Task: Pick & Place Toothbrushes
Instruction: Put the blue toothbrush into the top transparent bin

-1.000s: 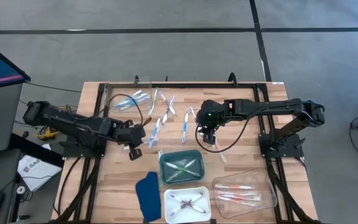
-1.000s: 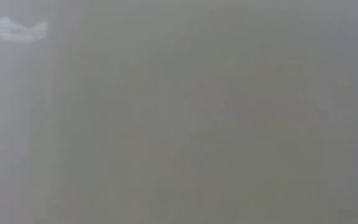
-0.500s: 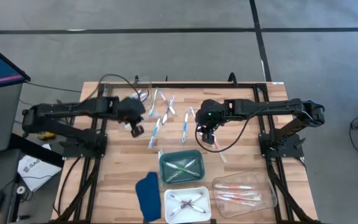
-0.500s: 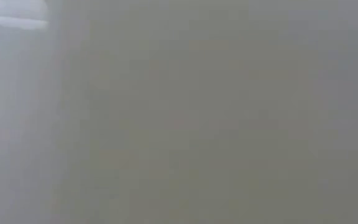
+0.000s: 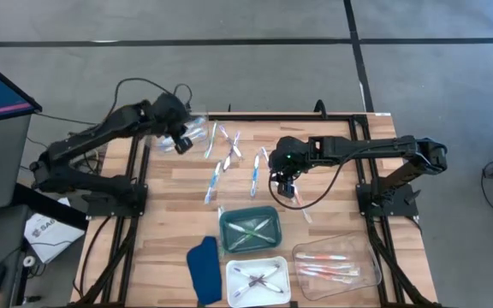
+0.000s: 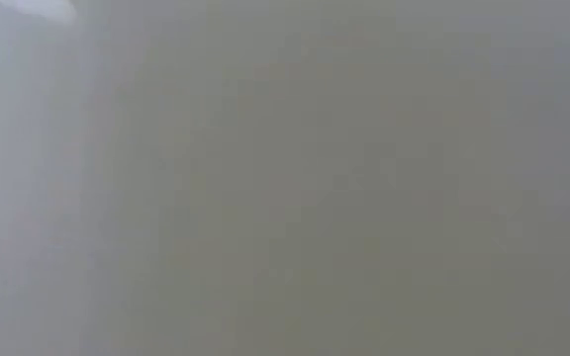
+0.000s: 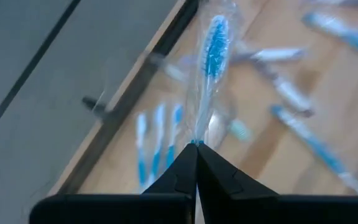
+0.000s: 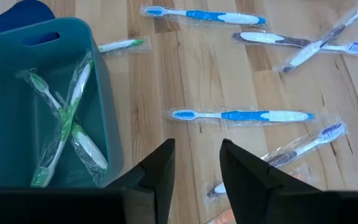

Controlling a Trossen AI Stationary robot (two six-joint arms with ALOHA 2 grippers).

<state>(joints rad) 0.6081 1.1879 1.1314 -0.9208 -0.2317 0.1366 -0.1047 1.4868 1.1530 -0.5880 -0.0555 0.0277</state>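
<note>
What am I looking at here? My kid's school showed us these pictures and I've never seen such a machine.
It is a robot with two dark arms at a wooden table, sorting wrapped toothbrushes by colour. One picture looks straight down from above; two come from cameras on the arms' wrists; the table-height one shows only grey blur. The left gripper, over the table's far left corner, is shut on a blue toothbrush, above a clear tray holding other blue ones. The right gripper hangs open near the middle, above loose toothbrushes. Nearer the front stand a teal bin of green brushes, a white tray, another clear tray and a dark blue cloth-like piece.
</note>
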